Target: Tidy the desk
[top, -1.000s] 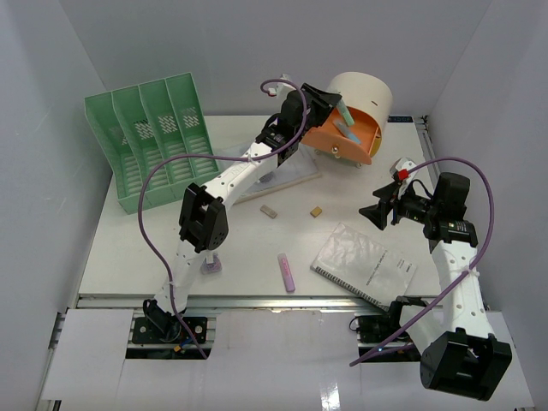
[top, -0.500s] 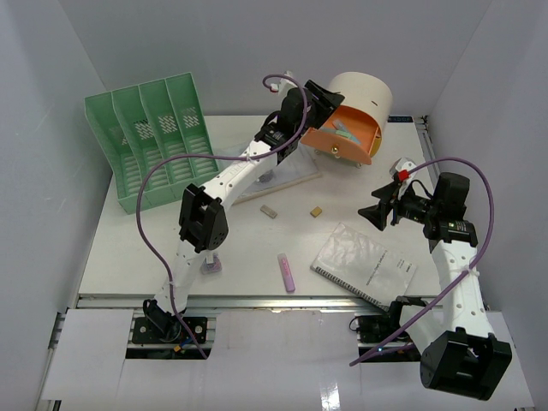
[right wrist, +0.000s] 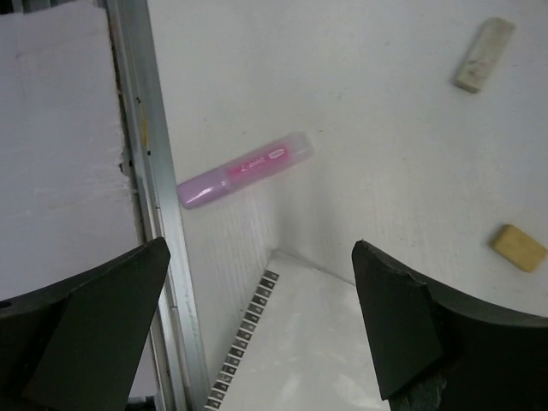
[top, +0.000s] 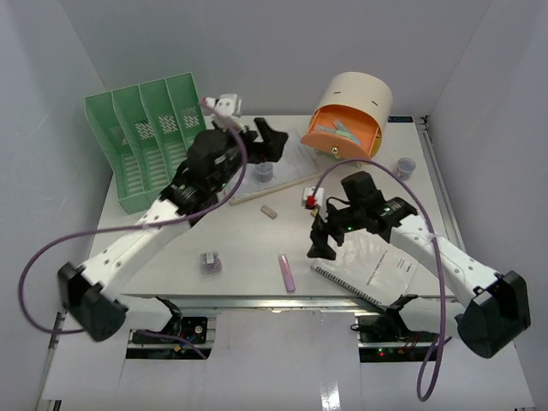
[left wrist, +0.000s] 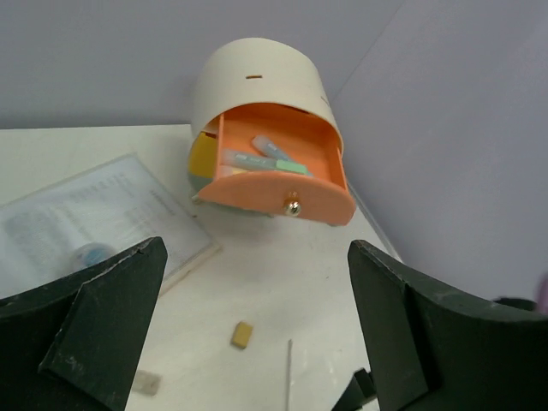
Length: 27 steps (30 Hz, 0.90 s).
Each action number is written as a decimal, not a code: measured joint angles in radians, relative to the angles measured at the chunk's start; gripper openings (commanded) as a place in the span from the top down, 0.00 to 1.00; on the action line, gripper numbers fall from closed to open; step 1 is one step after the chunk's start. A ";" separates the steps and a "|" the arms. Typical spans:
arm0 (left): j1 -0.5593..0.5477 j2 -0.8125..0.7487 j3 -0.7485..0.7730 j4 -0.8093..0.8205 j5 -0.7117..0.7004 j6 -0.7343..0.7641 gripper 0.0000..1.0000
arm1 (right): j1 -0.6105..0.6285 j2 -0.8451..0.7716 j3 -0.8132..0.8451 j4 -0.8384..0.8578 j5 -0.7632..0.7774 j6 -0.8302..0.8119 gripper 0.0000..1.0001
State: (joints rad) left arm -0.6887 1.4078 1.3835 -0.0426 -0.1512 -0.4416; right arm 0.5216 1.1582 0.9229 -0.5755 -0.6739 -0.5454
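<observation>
Top view
Desk [top: 248,244]: white tabletop filling the middle of the frame, with metal rails on its near and right edges.
File rack [top: 145,137]: green, upper left, on the desk's far left corner.
Drawer box [top: 347,116]: cream shell with an orange drawer, upper centre-right, at the far edge.
Left gripper [top: 267,142]: upper centre, above a paper sheet [top: 295,158].
Right gripper [top: 323,242]: right of centre, low over the desk, just by the upper left corner of the spiral notebook [top: 368,270].
Highlighter [top: 287,272]: pink, lower centre, near the front edge, just left of the notebook.

Left wrist view
Left gripper: the dark fingers [left wrist: 103,325] stand wide apart at the lower corners – nothing between them.
Drawer box: upper centre, with the drawer pulled out and pens lying inside.
Paper sheet: left side, flat on the desk.
Tan eraser [left wrist: 242,334]: lower centre, loose on the white surface.

Right wrist view
Right gripper: jaws spread wide and empty, with the notebook's corner showing between them.
Highlighter: centre left, slanted, just beside the rail [right wrist: 158,214].
Notebook: bottom centre, its spiral edge facing the rail.
White eraser [right wrist: 484,56]: upper right – well apart from the highlighter.
</observation>
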 measured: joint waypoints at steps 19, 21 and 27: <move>0.013 -0.986 -0.793 -0.223 -0.104 0.072 0.02 | 0.480 0.554 0.200 0.003 0.505 0.510 0.08; 0.013 -1.009 -0.809 -0.248 -0.105 0.070 0.02 | 0.491 0.608 0.236 0.018 0.529 0.531 0.10; 0.013 -1.038 -0.821 -0.297 -0.105 0.068 0.02 | 0.550 0.664 0.259 0.032 0.628 0.545 0.29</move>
State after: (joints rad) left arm -0.6758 0.3701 0.5625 -0.3396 -0.2558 -0.3740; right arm 1.0715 1.8219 1.1817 -0.5430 -0.0463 -0.0004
